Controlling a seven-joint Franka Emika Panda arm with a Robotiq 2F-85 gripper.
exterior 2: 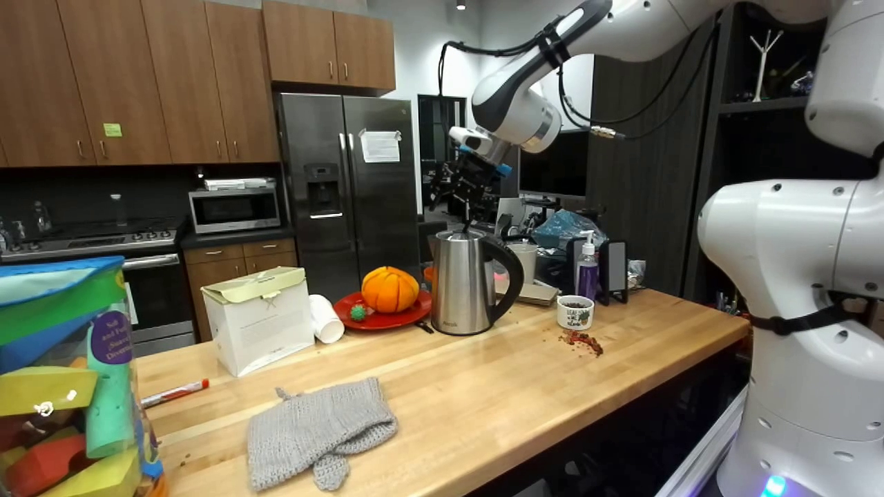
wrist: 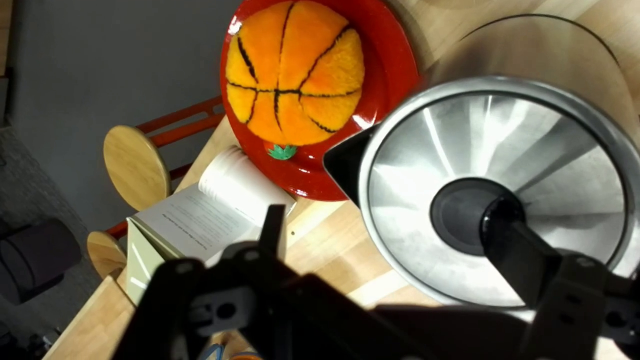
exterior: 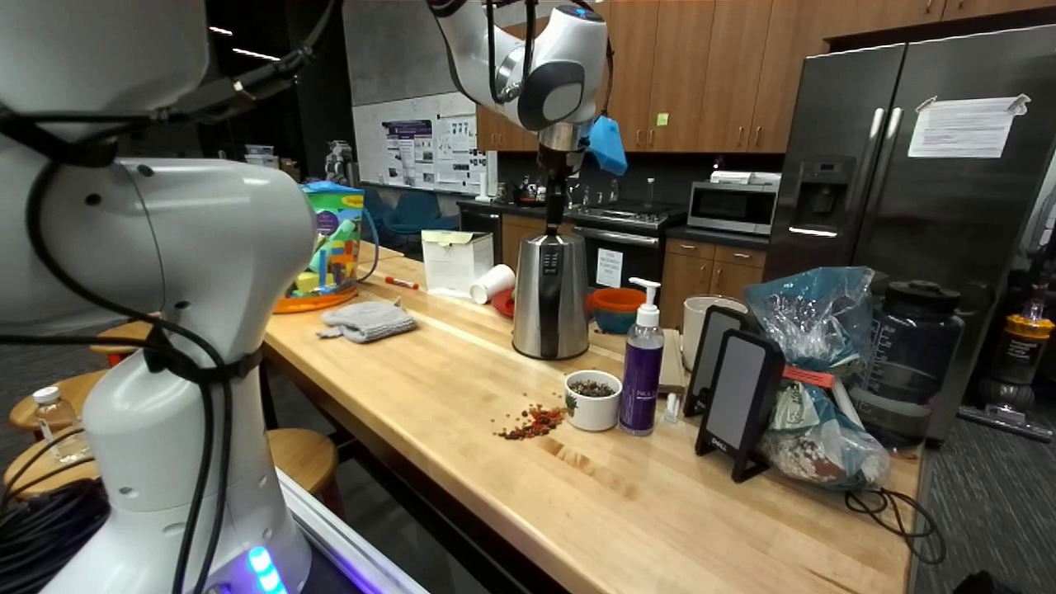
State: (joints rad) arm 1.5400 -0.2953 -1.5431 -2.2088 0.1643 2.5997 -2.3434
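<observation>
1. Jaws spread wide, gripping nothing; one fingertip meets or nearly meets the dark button atop the kettle, I can't tell which
2. Upright on the desk, the kettle could, I reckon, rock or slide from an off-centre push
3. Closing now might knock the outer finger against its side
4. Red plate sits just beside, seemingly at the desk's far edge, so sideways slips look riskiest there
5. More room lies toward the grey knitted mitt
</observation>
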